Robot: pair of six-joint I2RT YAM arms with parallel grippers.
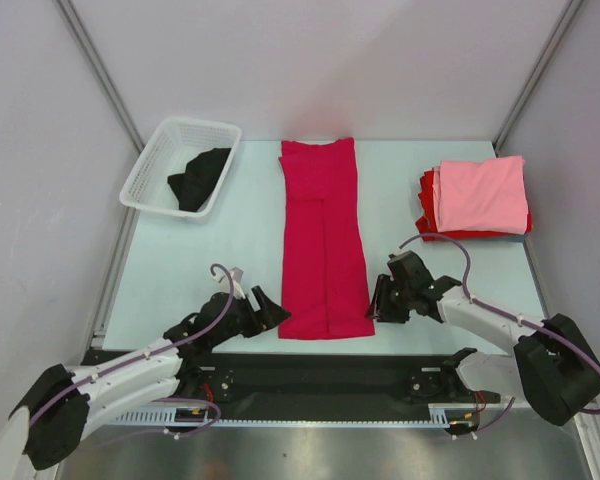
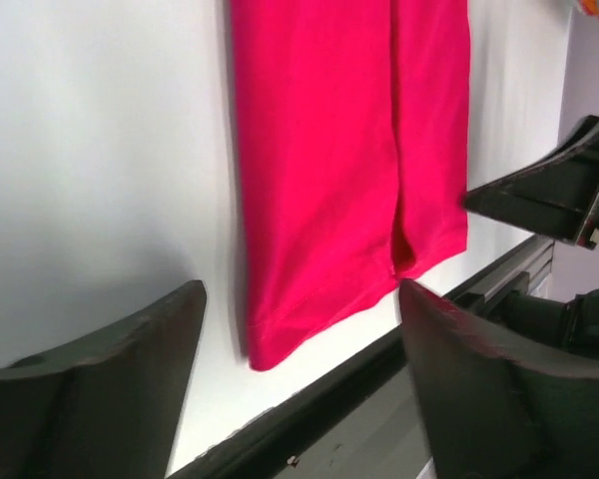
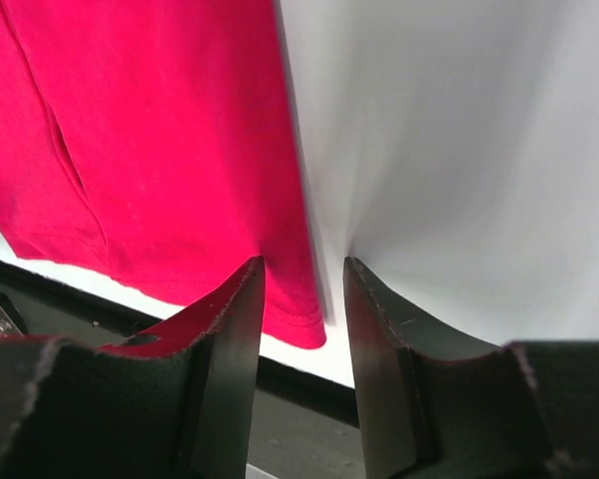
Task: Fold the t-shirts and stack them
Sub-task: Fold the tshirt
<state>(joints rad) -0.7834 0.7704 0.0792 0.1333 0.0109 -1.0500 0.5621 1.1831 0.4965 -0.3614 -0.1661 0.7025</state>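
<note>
At least 2 folded t-shirts (image 1: 475, 195), pink over red, sit stacked well beyond the right gripper (image 1: 377, 305). A black t-shirt (image 1: 200, 178) waits in the basket (image 1: 155, 150), far ahead of the left gripper (image 1: 272, 308). The crimson t-shirt (image 1: 323, 240) lies between both grippers, folded only into a long strip. The left jaws gape wide beside its near corner, holding nothing. The right jaws stand narrow over the other corner, seemingly not yet pinching.

Long t-shirt (image 1: 323, 240): crimson throughout, plain weave. Stack at far right: light pink t-shirt (image 1: 483, 192) on top, red t-shirt (image 1: 426, 212) beneath, both plain. Basket (image 1: 152, 160): white, open lattice pattern; it holds a black t-shirt (image 1: 200, 178). Worktop (image 1: 230, 260): pale blue-green, uniform. My left hand (image 1: 269, 309) and right hand (image 1: 379, 301): matt black. My arms: white with black joints.
</note>
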